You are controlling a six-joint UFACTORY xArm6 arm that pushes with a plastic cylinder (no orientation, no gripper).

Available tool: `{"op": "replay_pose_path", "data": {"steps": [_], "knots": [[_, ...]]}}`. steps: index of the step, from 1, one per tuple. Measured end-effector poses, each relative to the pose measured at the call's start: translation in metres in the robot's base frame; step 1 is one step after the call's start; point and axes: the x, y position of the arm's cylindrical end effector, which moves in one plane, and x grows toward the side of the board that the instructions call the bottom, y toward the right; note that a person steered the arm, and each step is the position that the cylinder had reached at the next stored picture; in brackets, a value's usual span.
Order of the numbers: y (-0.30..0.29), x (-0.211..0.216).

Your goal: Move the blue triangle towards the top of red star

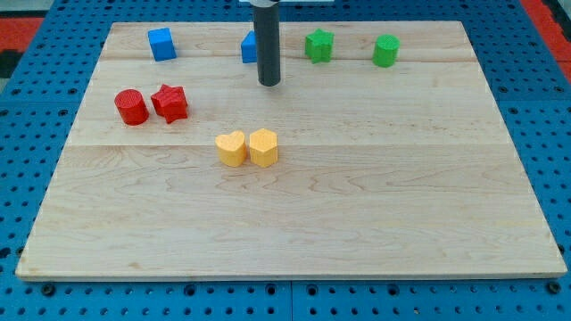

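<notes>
As the board (294, 232) lies | red star (169, 102) near-left, beside the red cylinder (131, 107) | blue triangle (248, 46) far-centre, half hidden behind the rod | my tip (269, 84) — no pincer, nothing held — just right and nearer; push must run left.

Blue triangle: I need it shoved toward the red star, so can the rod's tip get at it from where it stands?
Probably yes. My tip sits just right of the blue triangle, slightly nearer the view's bottom; nothing lies between them.
</notes>
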Motion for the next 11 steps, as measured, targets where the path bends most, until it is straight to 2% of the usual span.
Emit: {"op": "replay_pose_path", "data": {"steps": [1,4,5,6,7,8,10,11], "knots": [[-0.004,-0.019],[-0.018,-0.030],[0.003,-0.038],[0.004,-0.065],[-0.013,-0.085],[-0.058,-0.085],[-0.051,-0.071],[-0.067,-0.098]]}}
